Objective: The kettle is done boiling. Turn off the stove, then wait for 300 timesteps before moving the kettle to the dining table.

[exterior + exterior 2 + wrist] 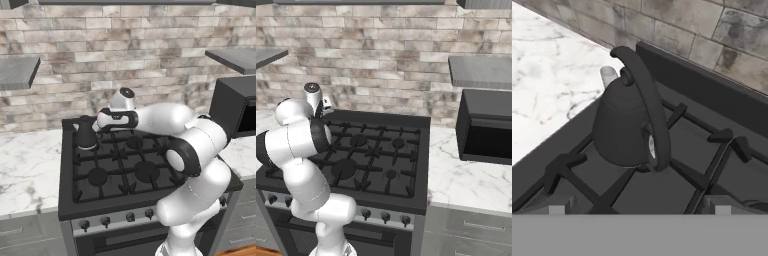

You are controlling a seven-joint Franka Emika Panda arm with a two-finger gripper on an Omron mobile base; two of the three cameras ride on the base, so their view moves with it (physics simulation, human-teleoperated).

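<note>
Here the robot's two-finger hand (100,121) hangs above the rear left burner with its jaws spread wide and nothing between them, just beside the small squat dark grey kettle (86,134) with its thin arched black handle (646,105). In the hand view the kettle (623,125) stands upright on the black cast-iron grate (677,170), its handle arching over the lid and its short pale-tipped spout (608,76) pointing toward the white marble tabletop (547,75) left of the range. The kettle sits at the back left corner of the wide black gas stove (125,170), near the brick wall (125,65). Small knobs (105,220) line the stove's silver front panel. A black microwave (487,131) stands on the marble tabletop (466,175) to the stove's right, well apart from the kettle.
</note>
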